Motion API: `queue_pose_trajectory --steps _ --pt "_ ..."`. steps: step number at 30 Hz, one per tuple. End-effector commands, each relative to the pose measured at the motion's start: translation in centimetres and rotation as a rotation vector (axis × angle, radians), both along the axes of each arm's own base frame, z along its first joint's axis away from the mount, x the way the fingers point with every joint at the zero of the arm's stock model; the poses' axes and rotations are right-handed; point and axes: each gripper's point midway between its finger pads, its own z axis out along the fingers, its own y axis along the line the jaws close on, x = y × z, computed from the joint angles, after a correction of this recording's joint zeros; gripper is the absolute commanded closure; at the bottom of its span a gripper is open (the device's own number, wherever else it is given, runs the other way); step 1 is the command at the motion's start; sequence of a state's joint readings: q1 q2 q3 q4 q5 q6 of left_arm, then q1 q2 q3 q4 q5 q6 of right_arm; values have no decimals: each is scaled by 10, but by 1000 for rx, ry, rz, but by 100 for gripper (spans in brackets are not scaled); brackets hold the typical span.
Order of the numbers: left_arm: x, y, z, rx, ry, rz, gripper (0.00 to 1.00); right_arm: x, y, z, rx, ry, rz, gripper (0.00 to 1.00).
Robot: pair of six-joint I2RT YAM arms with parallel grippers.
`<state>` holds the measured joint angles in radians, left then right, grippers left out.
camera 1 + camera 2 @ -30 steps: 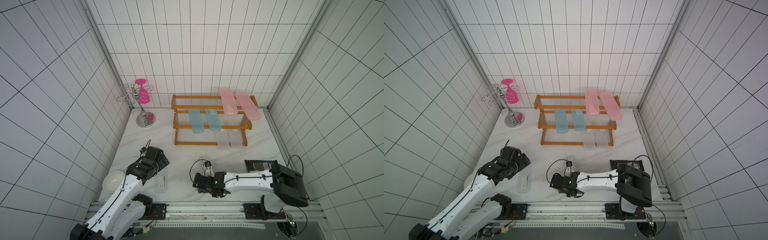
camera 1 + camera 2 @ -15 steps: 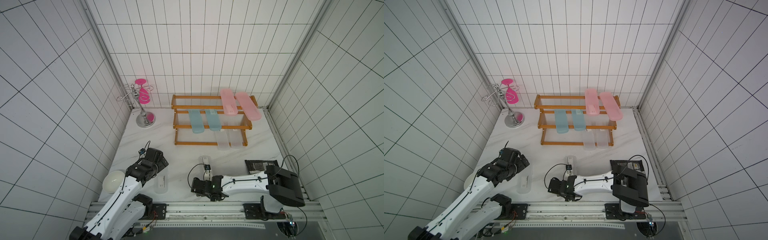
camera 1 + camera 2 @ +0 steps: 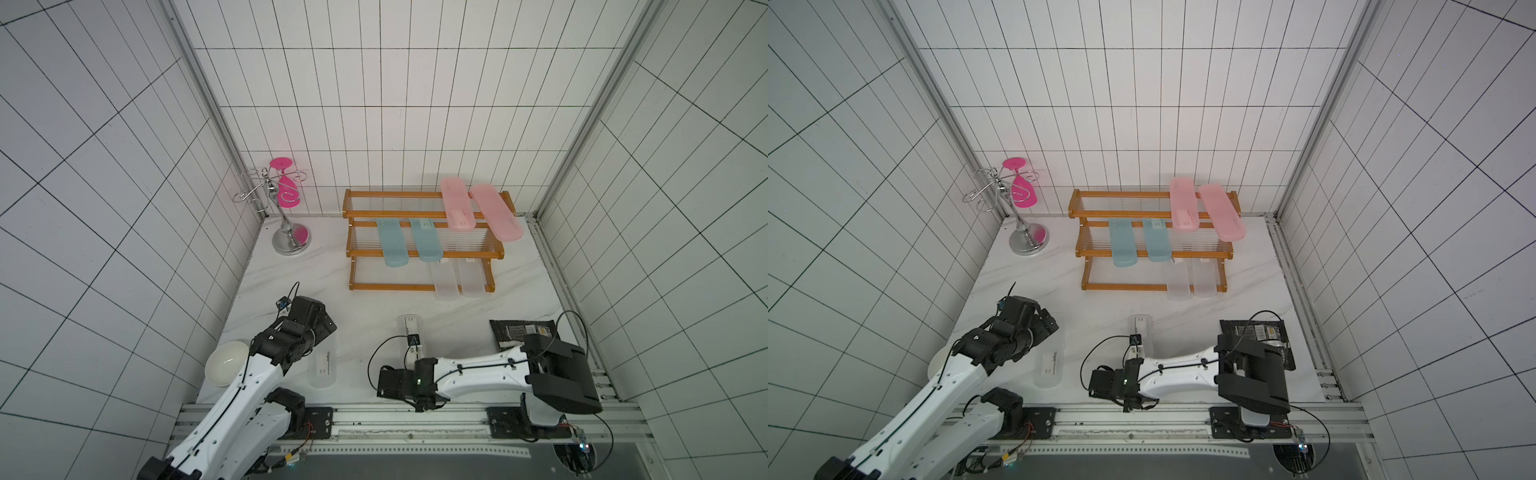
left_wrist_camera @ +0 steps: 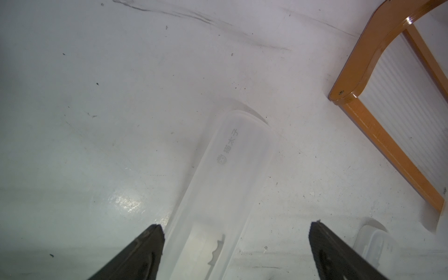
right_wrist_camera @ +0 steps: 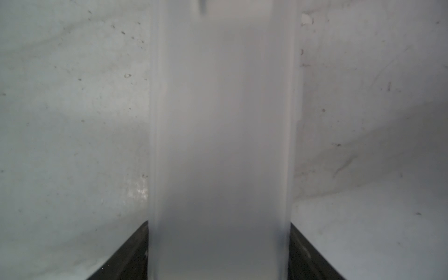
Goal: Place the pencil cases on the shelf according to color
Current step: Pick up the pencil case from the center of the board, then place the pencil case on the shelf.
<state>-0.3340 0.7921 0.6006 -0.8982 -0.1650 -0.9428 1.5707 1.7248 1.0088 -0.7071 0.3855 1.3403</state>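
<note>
Right gripper (image 5: 219,242) has closed — jaws now press the clear pencil case (image 5: 223,121) sides.

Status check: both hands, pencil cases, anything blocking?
Left hand open over left clear case. Right hand shut on centre clear case, flat on table. Nothing between it and shelf.

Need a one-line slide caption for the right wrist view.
Right gripper closed across the long sides of a frosted clear pencil case on the white tabletop.
</note>
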Motion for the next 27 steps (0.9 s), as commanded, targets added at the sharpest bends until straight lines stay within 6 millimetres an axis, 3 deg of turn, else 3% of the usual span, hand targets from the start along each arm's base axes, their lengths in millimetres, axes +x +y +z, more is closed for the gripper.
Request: queue_pose_trajectory --steps 1,6,12,19,27 --pt "4 2 15 2 -50 10 2 13 -11 37 -21 -110 -12 40" --pt "12 1 21 11 -77 4 2 34 -15 76 66 -179 29 40" --pt "21 0 17 12 -90 21 2 64 11 91 218 -118 157 38" --pt "31 -6 12 -2 -107 7 2 115 9 84 201 -78 147 37" --pt "35 -7 12 18 -99 -17 2 160 7 73 149 -112 78 37"
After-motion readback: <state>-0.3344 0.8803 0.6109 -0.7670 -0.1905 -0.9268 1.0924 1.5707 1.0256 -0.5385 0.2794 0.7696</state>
